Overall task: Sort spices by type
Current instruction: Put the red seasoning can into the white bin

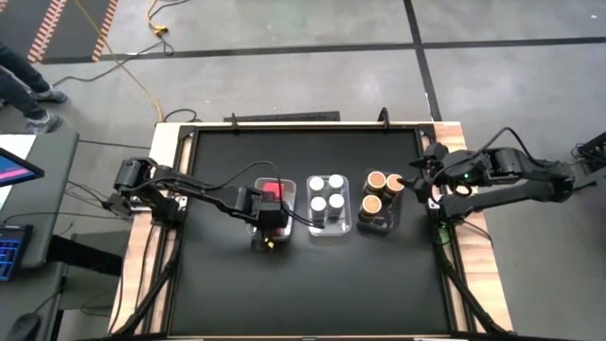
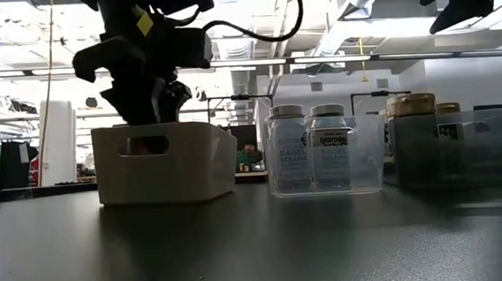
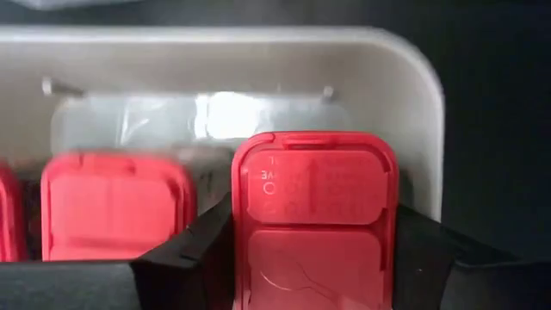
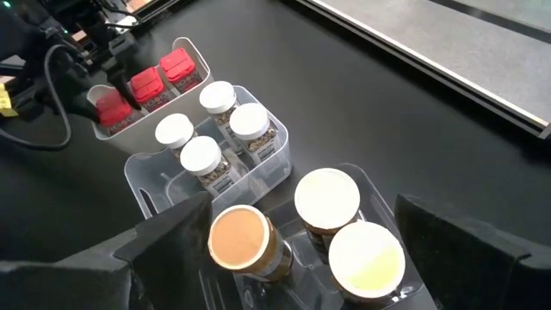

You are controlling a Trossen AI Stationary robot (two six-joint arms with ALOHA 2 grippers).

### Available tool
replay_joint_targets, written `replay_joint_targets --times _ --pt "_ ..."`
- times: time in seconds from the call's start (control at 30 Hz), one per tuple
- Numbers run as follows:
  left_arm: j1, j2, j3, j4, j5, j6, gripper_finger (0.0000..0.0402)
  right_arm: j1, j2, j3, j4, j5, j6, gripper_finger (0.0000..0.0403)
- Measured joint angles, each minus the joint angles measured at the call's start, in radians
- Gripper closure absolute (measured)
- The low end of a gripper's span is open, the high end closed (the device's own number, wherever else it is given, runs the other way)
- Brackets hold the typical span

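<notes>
Jaws of the left gripper (image 3: 310, 258) stood closed against the two sides of a red box (image 3: 314, 215), held over the white bin (image 1: 268, 213) at the left of the row; the right gripper (image 4: 293, 258) hung spread wide and empty well above and to the right of the tan-lidded jars (image 1: 381, 194), holding nothing. Step in hand, by my reading: setting this red box down among the other red boxes (image 4: 145, 82) already in the bin. To do it well, lower straight into the free slot beside its neighbour (image 3: 116, 207), keep the box upright, clear the bin wall, and part the fingers only once the base has seated; then lift straight up so nothing is dragged out. Right arm best kept where it was, out of the way. Red boxes were squarish with flat hinged lids, faint embossed marks on top. White-lidded jars (image 1: 328, 194), four seen, sat in the clear middle tray (image 4: 275, 151), labels showing in the low view. Tan-lidded jars stood in the dark, smoky tray (image 2: 499, 145) on the right, three plainly seen. Table (image 1: 312, 294) elsewhere bare of spices, so sorting looked nearly finished
</notes>
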Motion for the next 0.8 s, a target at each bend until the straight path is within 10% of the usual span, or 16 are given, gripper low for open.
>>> replay_joint_targets --times 0.8 --pt "-0.001 0.001 -0.001 0.011 -0.017 -0.029 0.0171 0.000 0.000 0.000 0.000 0.000 0.017 0.0010"
